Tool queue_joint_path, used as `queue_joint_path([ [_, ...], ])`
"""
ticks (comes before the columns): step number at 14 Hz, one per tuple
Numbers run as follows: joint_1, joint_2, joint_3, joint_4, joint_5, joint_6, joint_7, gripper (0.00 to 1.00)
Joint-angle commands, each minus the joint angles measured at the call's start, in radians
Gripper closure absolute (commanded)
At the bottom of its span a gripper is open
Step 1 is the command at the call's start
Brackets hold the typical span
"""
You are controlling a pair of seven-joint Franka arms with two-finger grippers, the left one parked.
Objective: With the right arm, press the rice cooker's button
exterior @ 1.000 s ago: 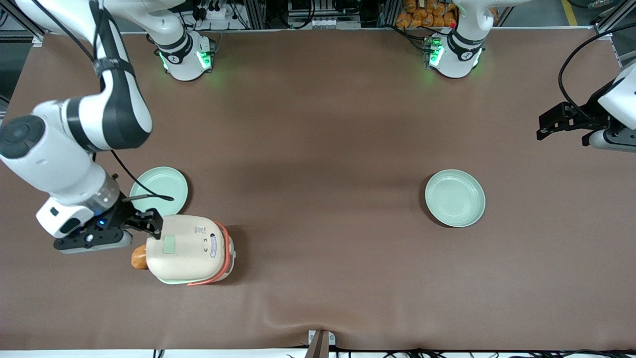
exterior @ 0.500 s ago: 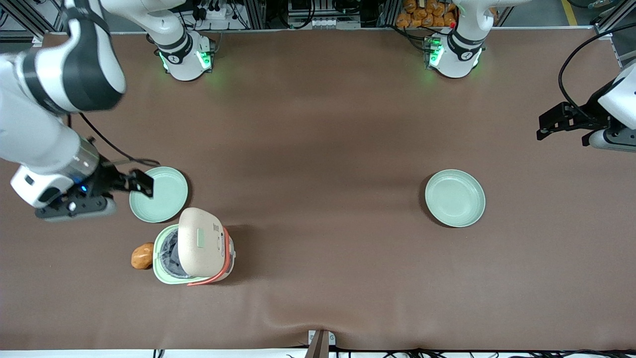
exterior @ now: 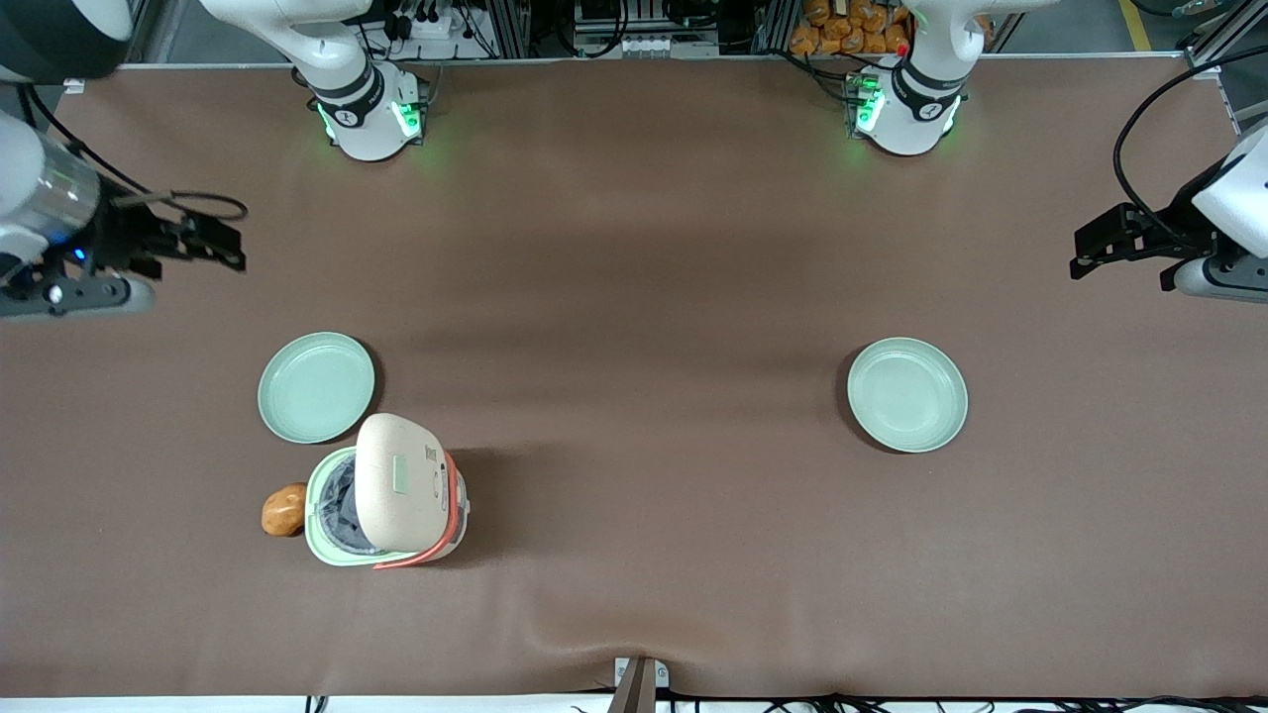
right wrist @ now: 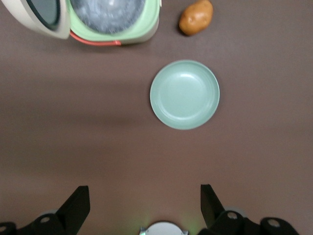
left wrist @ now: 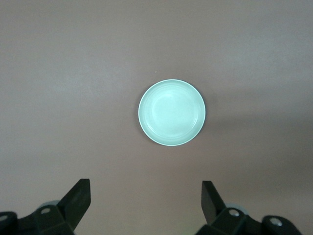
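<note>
The rice cooker (exterior: 391,495) stands near the front of the table toward the working arm's end. Its cream lid is swung up open, showing the grey pot inside. The grey-green button (exterior: 401,474) shows on the raised lid. My right arm's gripper (exterior: 230,250) is open and empty. It hangs well away from the cooker, farther from the front camera, at the table's end. In the right wrist view the open cooker (right wrist: 117,22) lies far from the gripper (right wrist: 144,205), with a plate between them.
A mint-green plate (exterior: 316,387) (right wrist: 185,94) lies beside the cooker, farther from the camera. A brown potato (exterior: 283,509) (right wrist: 196,17) lies against the cooker's base. A second plate (exterior: 906,394) (left wrist: 171,112) lies toward the parked arm's end. The arm bases (exterior: 367,111) stand at the table's back edge.
The gripper was at the closed lid's edge a second ago. The lid has sprung open, and the gripper has drawn away from the cooker, past the plate.
</note>
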Motion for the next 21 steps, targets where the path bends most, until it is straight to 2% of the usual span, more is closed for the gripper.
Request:
queue_joint_path([
  [1, -0.047, -0.057, 0.002, -0.025, 0.007, -0.022, 0.000, 0.00],
  [5, -0.048, -0.082, -0.033, -0.028, -0.053, -0.029, 0.039, 0.00],
  [21, -0.048, -0.115, -0.033, -0.027, -0.052, -0.102, 0.072, 0.00],
])
